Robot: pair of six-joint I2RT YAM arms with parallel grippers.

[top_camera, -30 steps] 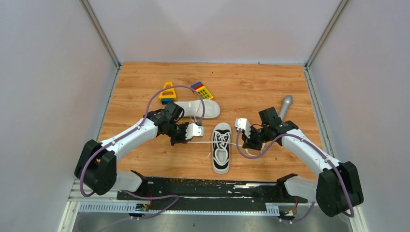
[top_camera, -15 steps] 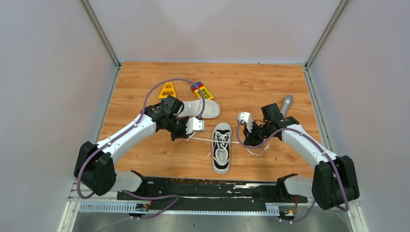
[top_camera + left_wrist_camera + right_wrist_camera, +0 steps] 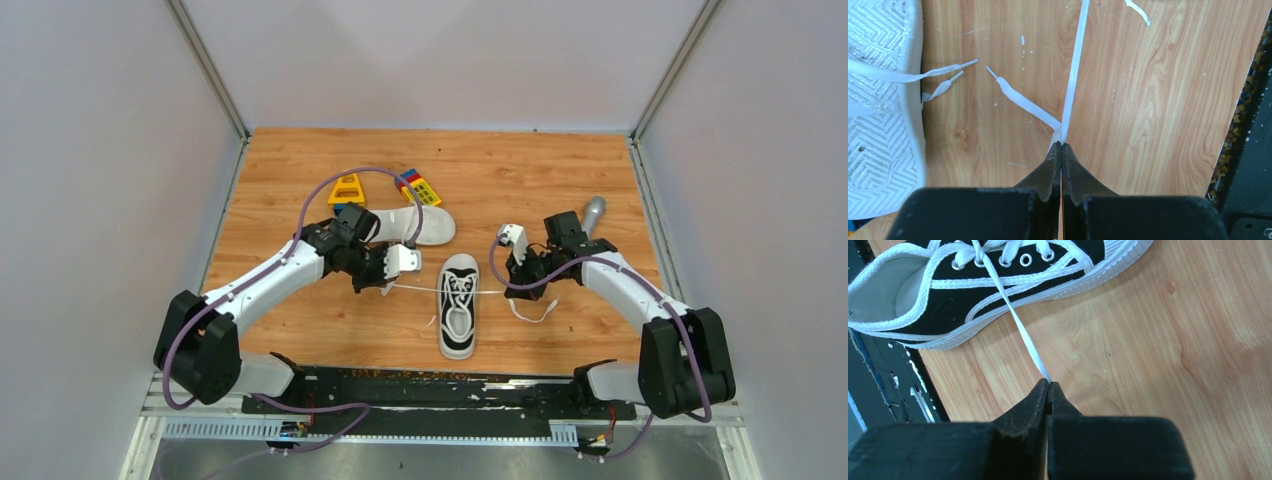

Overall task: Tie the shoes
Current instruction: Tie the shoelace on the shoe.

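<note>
One black shoe (image 3: 458,318) with a white toe cap stands upright at the table's middle front, toe away from the near edge. Its mate (image 3: 415,226) lies sole-up behind it, and its white ribbed sole (image 3: 878,110) fills the left of the left wrist view. My left gripper (image 3: 388,285) (image 3: 1061,144) is shut on a white lace (image 3: 1074,65) left of the upright shoe. My right gripper (image 3: 508,290) (image 3: 1048,382) is shut on the other lace (image 3: 1018,325), which runs taut from the shoe's eyelets (image 3: 998,280). The two laces stretch out sideways in a nearly straight line.
Colourful toy blocks (image 3: 347,189) (image 3: 420,186) sit behind the overturned shoe. A grey metal cylinder (image 3: 592,212) lies at the right, just behind my right arm. A black rail (image 3: 430,385) runs along the near edge, and walls close in both sides.
Both grippers have shifted slightly away from the near edge with the laces held. The right wrist has swung outward, and the lace line has tightened.
</note>
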